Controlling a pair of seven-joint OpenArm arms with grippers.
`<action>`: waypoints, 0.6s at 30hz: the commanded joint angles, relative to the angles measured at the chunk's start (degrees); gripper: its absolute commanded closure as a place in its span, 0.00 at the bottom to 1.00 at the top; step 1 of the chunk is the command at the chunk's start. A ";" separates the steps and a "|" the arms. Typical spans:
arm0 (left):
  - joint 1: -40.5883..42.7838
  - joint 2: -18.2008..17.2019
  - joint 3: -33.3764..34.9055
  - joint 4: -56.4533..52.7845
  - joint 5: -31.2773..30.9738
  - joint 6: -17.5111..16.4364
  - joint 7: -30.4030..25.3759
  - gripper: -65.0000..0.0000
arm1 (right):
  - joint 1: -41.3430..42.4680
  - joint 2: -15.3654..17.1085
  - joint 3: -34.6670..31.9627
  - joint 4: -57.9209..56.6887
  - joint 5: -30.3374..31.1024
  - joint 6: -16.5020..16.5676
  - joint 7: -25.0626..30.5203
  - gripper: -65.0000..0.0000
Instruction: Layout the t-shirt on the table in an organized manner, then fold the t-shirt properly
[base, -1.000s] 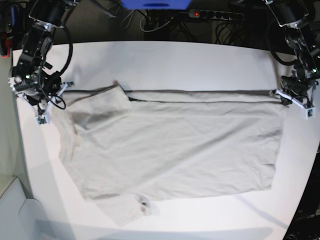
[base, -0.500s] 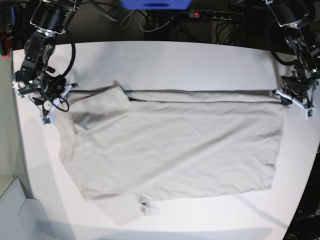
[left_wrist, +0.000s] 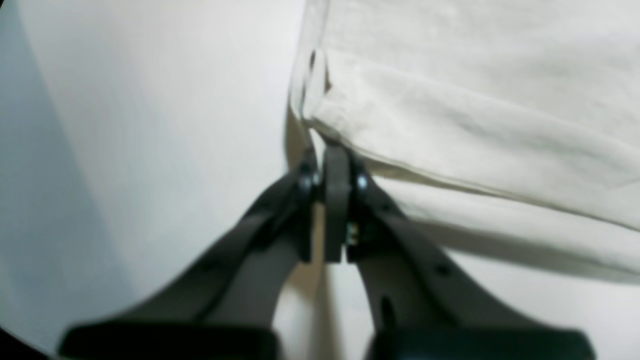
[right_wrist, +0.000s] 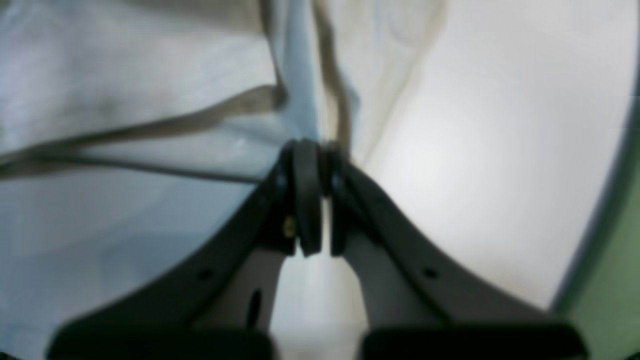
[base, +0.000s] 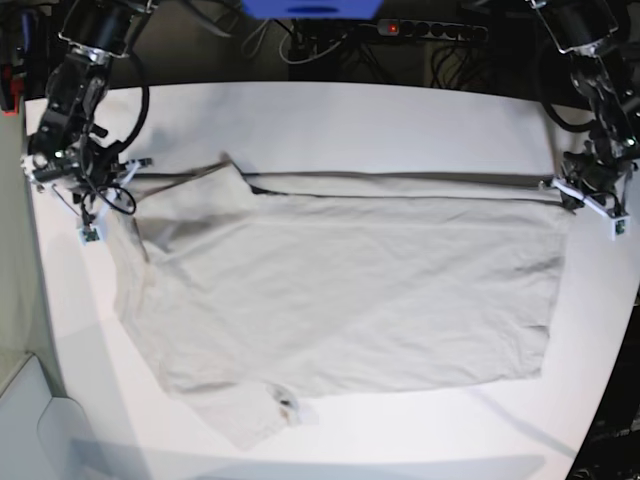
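Observation:
The beige-grey t-shirt (base: 350, 290) lies spread across the white table (base: 350, 120), its small neck label (base: 288, 406) near the front edge. My right gripper (base: 128, 168), at the left of the base view, is shut on the shirt's far left edge. The right wrist view shows its fingertips (right_wrist: 317, 147) pinching a dark-seamed fold of the t-shirt (right_wrist: 125, 75). My left gripper (base: 553, 186), at the right, is shut on the far right corner. The left wrist view shows it (left_wrist: 335, 150) clamped on the t-shirt's (left_wrist: 475, 100) hem corner. The far edge runs taut between both.
A power strip (base: 430, 30) and cables lie behind the table, beside a blue object (base: 310, 8). The table's curved rim (right_wrist: 607, 210) passes close to the right gripper. Bare tabletop (left_wrist: 150, 100) lies outside the left gripper.
My right gripper has shut on the shirt's far left edge. The far edge now stretches straighter and the left sleeve has shifted. The left arm holds still.

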 joint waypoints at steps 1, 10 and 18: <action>0.18 -1.33 -0.44 2.90 -0.29 -0.13 -0.81 1.00 | 0.28 0.92 0.06 2.84 -0.03 0.66 0.71 1.00; 0.79 -1.07 -0.44 13.18 -0.20 -0.13 4.37 1.00 | -0.42 0.92 0.06 10.40 -0.03 0.66 0.71 1.00; -4.48 -1.42 -0.35 10.90 0.24 -0.04 4.55 1.00 | 4.15 3.03 -1.96 9.08 -0.12 0.66 0.71 1.00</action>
